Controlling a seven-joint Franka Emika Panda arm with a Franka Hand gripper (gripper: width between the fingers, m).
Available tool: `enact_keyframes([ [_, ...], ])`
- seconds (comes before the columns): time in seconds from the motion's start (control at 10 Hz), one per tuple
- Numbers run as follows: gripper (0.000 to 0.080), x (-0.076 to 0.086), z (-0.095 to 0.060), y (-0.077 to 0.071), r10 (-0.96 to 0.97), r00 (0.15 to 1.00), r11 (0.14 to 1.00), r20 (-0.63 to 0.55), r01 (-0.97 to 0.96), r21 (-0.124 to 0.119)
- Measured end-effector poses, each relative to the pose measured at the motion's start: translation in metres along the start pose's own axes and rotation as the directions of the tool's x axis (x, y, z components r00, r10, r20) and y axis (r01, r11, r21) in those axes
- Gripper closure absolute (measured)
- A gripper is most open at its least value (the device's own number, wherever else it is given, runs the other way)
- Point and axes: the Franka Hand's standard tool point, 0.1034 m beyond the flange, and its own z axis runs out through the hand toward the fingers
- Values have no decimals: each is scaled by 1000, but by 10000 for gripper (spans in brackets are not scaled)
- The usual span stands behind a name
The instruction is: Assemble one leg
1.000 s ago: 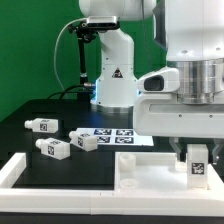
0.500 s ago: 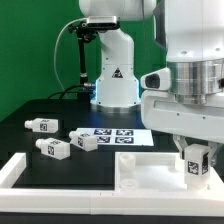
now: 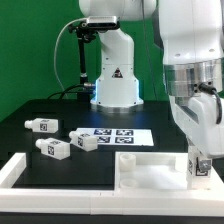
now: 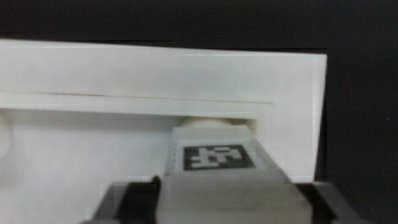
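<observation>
One leg [image 3: 199, 163] clamped between gripper [image 3: 199, 170] fingers, held upright over large white panel [image 3: 150, 172] at front right of bench as exterior view shows it. Wrist view: tagged leg [image 4: 217, 150] between fingers [image 4: 279, 190], tip against panel [image 4: 160, 110]. Three loose legs [image 3: 53, 148] near marker board [image 3: 120, 134], mid-bench.
</observation>
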Motion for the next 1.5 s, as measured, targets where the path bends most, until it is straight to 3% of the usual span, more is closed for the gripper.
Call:
enact_keyframes([
  [0.1, 352, 1, 0, 0, -27, 1000, 1000, -2, 27, 1],
  [0.2, 226, 5, 0, -1, -226, 974, 974, -13, 226, 11],
  [0.3, 226, 9, 0, -1, -458, 889, 889, -14, 458, 4],
  [0.4, 167, 10, -2, -2, -597, 803, 803, -7, 597, -1],
  [0.6, 153, 11, -2, -2, -657, 753, 753, -9, 658, -3],
  [0.8, 151, 12, -2, -2, -779, 627, 627, -13, 779, -12],
  [0.9, 151, 9, -3, -1, -898, 440, 439, -11, 897, -54],
  [1.0, 151, 7, -4, -2, -964, 266, 265, -3, 961, -80],
  [1.2, 151, 11, -4, -2, -949, 316, 315, -8, 946, -79],
  [1.3, 239, 11, -4, -2, -949, 315, 314, -8, 946, -80],
  [1.4, 385, 10, -4, -2, -938, 347, 347, -11, 935, -80],
  [1.5, 518, 10, -4, -2, -908, 419, 419, -16, 905, -77],
])
